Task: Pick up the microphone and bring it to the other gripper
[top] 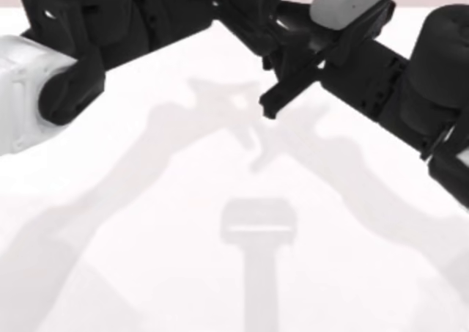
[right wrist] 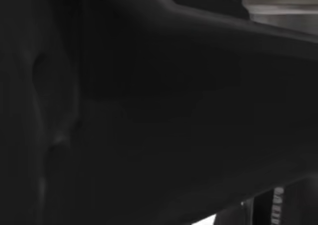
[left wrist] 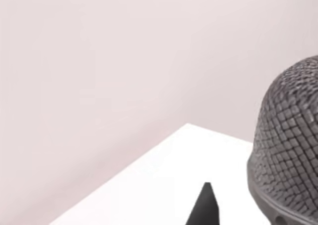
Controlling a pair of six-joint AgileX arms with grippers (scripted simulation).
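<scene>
White tabletop is lying bare from above, both arms meeting high near its far edge — the right gripper reaching leftward. Beside the left gripper the microphone is looming, lifted off the table; grip unseen, fingers I cannot tell. Right wrist view is dark. Aligning slowly before releasing would be wise.

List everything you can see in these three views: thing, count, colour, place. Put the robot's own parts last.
microphone: one, grey mesh head, close up in the left wrist view; handle not seen
table: one, white, beneath both arms
wall: one, pale pinkish, behind the table
right wrist view: dark
left arm: one, black with pale housing, far left
right arm: one, black with pale housing, far right
right pincer: one, black, over the table's far middle
</scene>
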